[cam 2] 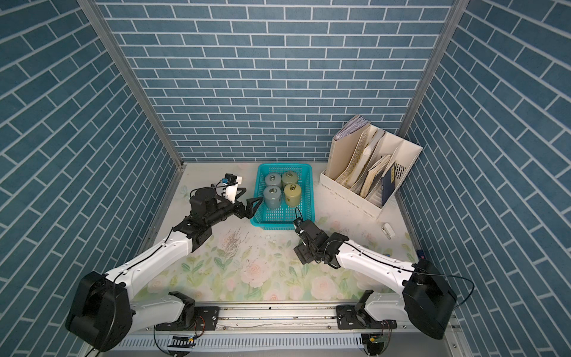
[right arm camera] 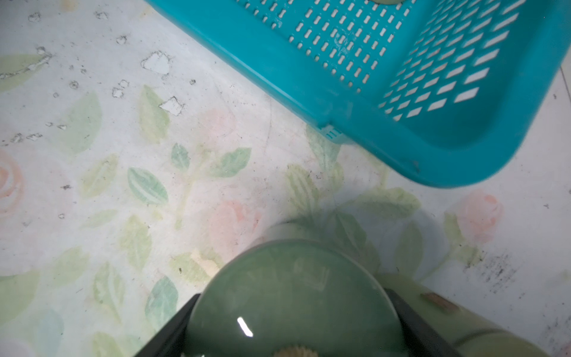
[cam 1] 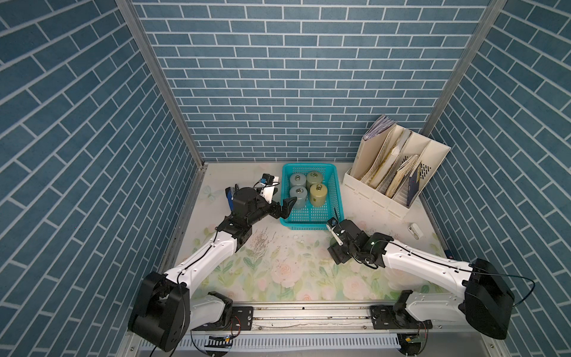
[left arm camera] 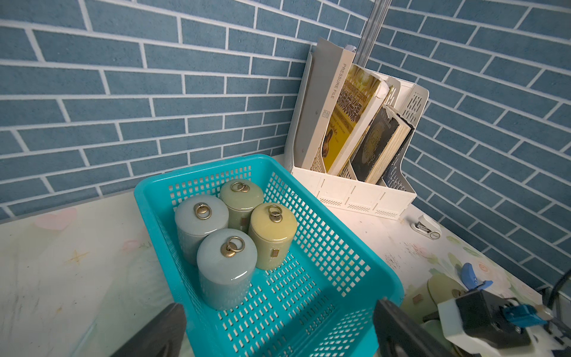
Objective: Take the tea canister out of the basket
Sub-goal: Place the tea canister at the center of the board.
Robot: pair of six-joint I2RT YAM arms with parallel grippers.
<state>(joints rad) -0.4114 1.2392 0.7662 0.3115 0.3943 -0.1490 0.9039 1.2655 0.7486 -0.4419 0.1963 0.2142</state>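
Basket (cam 1: 309, 166) holds four canisters (cam 1: 318, 194); right gripper (right arm camera: 292, 306) seemingly clasps fifth canister (right arm camera: 293, 287).

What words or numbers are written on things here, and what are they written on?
"PRESSURE FILE": on the spine of the beige cardboard folder standing in the cream file organizer, seen from the left wrist.
Tall yellow book beside it: the cover has Chinese characters, too blurred to read.
Dark thick book: the cover print is too blurred to read.
Small brown tags on the round ceramic tea canisters: too small to read.
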